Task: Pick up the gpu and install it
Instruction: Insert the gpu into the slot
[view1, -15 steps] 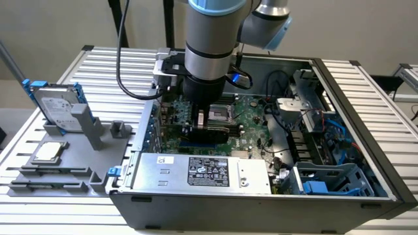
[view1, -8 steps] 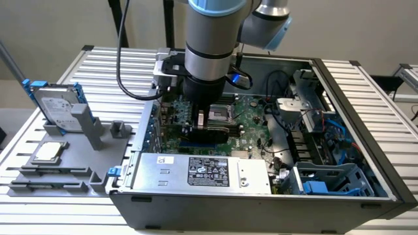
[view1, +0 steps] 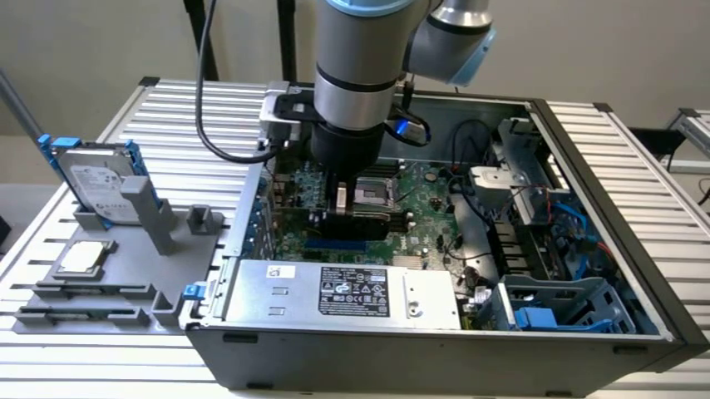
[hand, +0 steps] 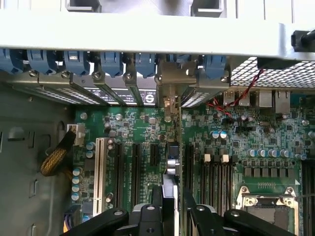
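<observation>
My gripper (view1: pixel 344 199) reaches down into the open computer case (view1: pixel 621 249) and is shut on the gpu (view1: pixel 357 223). The gpu's black cooler shows just under the wrist, above the green motherboard (view1: pixel 427 220). In the wrist view the gpu (hand: pixel 170 169) stands on edge between the black fingers (hand: pixel 146 217) of my gripper (hand: pixel 170 216). It runs along the expansion slots (hand: pixel 120 169). Its silver end bracket (hand: pixel 170 91) reaches the rear slot openings beside the blue clips (hand: pixel 113 64). Whether its edge sits in a slot I cannot tell.
On the exterior view's left, a grey fixture (view1: pixel 166 224) holds a silver hard drive with blue rails (view1: pixel 98 179) and a square cpu chip (view1: pixel 86 258). Inside the case are the power supply (view1: pixel 344 291), a blue drive cage (view1: pixel 554 307), cables (view1: pixel 477 179) and the cpu socket (hand: pixel 268 206).
</observation>
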Controlling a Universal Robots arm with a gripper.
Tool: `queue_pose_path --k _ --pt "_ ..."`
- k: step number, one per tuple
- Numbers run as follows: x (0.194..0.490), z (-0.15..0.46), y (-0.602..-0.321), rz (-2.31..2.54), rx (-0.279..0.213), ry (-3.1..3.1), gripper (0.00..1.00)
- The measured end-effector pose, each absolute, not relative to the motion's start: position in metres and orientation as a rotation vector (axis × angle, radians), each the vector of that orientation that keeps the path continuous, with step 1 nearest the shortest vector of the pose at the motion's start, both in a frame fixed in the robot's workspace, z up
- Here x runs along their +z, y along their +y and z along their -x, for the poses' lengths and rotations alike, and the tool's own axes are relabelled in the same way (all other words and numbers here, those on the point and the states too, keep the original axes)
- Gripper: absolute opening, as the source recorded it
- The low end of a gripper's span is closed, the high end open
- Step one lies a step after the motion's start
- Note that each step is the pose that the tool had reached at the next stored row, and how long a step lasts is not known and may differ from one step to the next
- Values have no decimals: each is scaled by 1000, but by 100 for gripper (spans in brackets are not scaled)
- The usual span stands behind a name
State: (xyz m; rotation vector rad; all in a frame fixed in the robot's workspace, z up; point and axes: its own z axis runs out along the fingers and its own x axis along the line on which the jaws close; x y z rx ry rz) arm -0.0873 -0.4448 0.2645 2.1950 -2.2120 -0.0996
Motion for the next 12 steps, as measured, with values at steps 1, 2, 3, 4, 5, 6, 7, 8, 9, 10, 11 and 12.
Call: queue_pose_path --k 1,2,3,4,5,6,7,8,9,10,11,12 --pt "264 87 -445 -2195 -100 -2212 27" --pt "262 87 -445 -2195 -100 -2212 27" --pt "262 87 -445 -2195 -100 -2212 27" --pt "261 87 -445 -2194 -100 -2211 27" --pt "261 87 -445 -2194 -101 -2211 27" --pt "261 87 -445 -2193 -102 -2210 27" --pt "261 87 -445 -2193 -104 -2210 27" --pt "261 87 -445 -2192 -105 -2209 27" --pt "261 87 -445 -2192 -106 -2209 27" --pt "261 87 -445 -2191 -107 -2208 27" --pt "261 87 -445 -2191 -107 -2208 27" --pt "260 87 -445 -2191 -108 -2208 27"
